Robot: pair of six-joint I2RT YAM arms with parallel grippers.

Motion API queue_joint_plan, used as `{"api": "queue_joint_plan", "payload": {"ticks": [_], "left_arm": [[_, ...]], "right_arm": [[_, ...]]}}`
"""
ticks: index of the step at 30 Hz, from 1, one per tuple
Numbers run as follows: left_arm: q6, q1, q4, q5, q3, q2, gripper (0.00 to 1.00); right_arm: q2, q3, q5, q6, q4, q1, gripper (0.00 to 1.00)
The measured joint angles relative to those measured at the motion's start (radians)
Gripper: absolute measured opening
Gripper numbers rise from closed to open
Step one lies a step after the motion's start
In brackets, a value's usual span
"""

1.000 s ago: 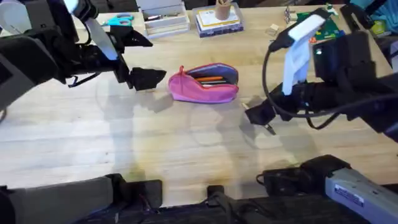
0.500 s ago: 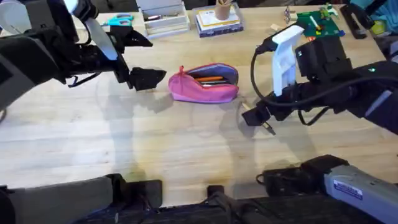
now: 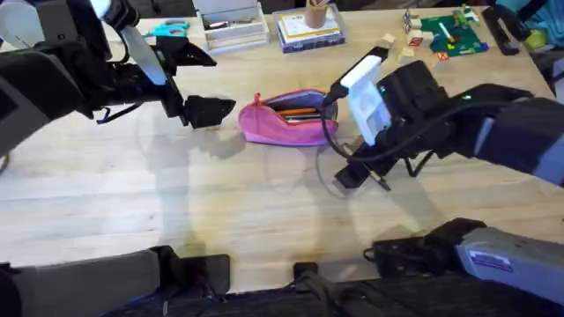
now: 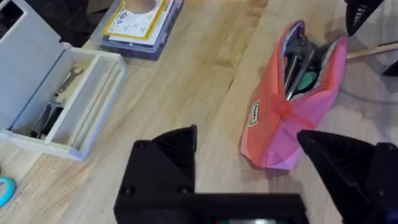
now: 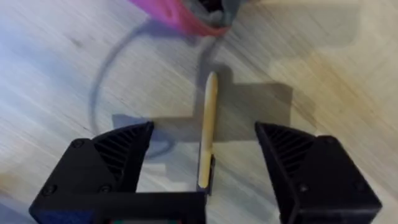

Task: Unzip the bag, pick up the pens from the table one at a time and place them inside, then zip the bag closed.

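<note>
Pink fabric pencil pouch sits unzipped mid-table on the light wooden butcher-block tabletop, pens showing inside. Left gripper hangs just beside the pouch's end, fingers spread wide, holding nothing. Right gripper is wide open too, straddling a thin tan pen lying near the pouch.

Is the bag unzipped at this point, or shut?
Unzipped: the bag gapes along its top, pens showing inside.
</note>
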Motion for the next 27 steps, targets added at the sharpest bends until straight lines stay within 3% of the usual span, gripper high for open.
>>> {"api": "queue_joint_plan", "payload": {"ticks": [3, 5, 11, 21, 27], "left_arm": [[0.0, 0.0, 0.0, 0.0, 0.0, 0.0, 0.993], [0.0, 0.0, -0.001, 0.0, 0.0, 0.0, 0.993], [0.0, 0.0, -0.003, 0.0, 0.0, 0.0, 0.994], [0.0, 0.0, -0.003, 0.0, 0.0, 0.0, 0.993], [0.0, 0.0, -0.003, 0.0, 0.0, 0.0, 0.993]], "right_arm": [[0.026, 0.007, 0.004, -0.003, 0.012, 0.0, 0.949], [0.029, 0.009, 0.006, -0.006, 0.016, 0.0, 0.86], [0.03, 0.01, 0.013, -0.011, 0.026, 0.0, 0.071], [0.041, 0.038, 0.019, -0.014, 0.012, 0.0, 0.032], [0.043, 0.181, 0.055, -0.014, 0.024, 0.0, 0.031]]}}
